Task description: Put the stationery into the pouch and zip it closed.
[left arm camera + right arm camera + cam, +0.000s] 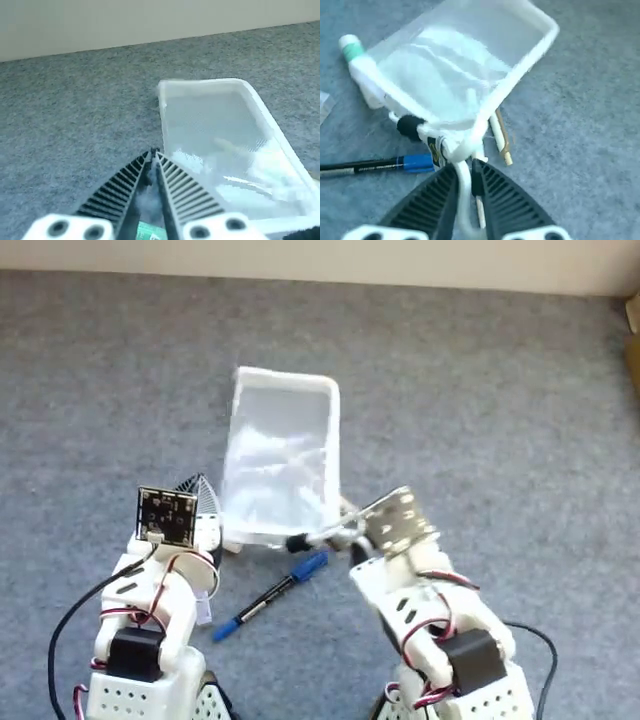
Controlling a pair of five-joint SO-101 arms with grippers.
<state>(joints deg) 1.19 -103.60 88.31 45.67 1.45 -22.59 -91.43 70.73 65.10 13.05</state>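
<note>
The pouch (280, 445) lies mid-table, its near right corner pinched by the right gripper (466, 166), the left gripper (153, 153) pressed together at its near left corner, a pen (268, 597) just nearer the table's near edge.

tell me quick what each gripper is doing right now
left gripper: closed, nothing between its fingers
right gripper: closed on the white rim of the translucent white mesh pouch
</note>
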